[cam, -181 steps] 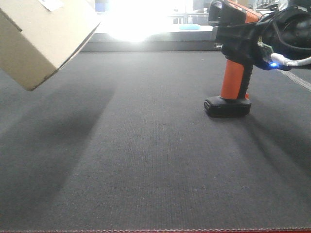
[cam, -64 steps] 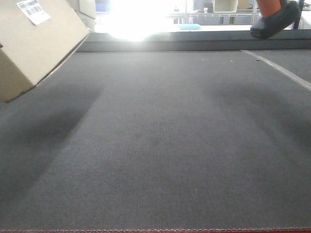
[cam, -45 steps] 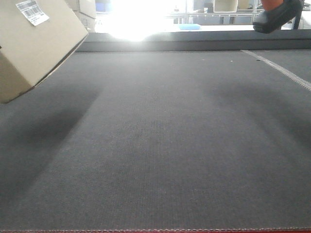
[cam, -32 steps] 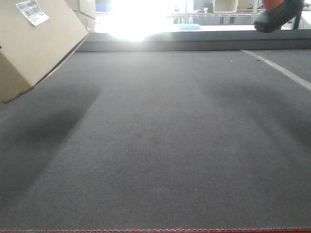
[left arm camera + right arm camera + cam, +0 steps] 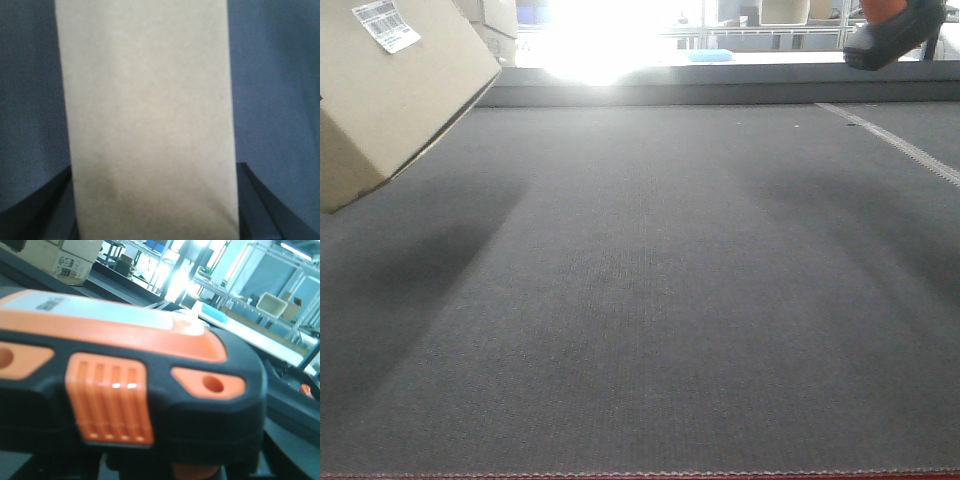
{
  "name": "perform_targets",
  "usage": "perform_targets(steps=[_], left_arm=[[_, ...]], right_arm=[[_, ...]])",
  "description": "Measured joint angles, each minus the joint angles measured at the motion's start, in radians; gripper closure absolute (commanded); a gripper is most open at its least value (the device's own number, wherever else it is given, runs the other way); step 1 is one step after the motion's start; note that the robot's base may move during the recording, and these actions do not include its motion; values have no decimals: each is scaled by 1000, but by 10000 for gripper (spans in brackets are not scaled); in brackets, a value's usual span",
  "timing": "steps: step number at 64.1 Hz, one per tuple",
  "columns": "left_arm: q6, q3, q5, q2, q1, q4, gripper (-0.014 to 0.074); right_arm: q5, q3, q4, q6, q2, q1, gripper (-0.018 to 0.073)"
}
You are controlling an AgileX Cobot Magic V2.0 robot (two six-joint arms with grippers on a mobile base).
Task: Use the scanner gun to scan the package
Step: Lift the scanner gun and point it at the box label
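Brown cardboard fills the top left corner of the front view. The package (image 5: 395,95) hangs tilted in the air, up off the grey mat (image 5: 650,300), with one corner pointing down. A small white label (image 5: 386,24) with black bars sits on its upper face. A dark shadow lies on the mat under it. In the left wrist view the plain side of the package fills the middle. The left gripper (image 5: 155,210) has one dark finger (image 5: 47,200) on each side, pressed against the cardboard, so it is clamped on the package. At the top right of the front view, the flat black base of the scanner gun (image 5: 888,42) shows. It is up in the air too, and well apart from the package. The rest of it is cut off by the edge. The right wrist view sits very close to the scanner gun's black and orange head, which has an orange ribbed patch (image 5: 110,405). The right gripper is closed on the scanner gun and holds it up. Stacked boxes (image 5: 65,255) stand far behind.
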Motion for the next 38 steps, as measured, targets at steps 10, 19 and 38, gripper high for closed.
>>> perform_targets(steps=[10,19,38], left_arm=[[0,0,0,0,0,0,708],[0,0,0,0,0,0,708],[0,0,0,0,0,0,708]], right_arm=[[0,0,142,-2,-20,0,712],[13,-2,267,7,-54,0,712],[103,-2,351,188,-66,0,712]])
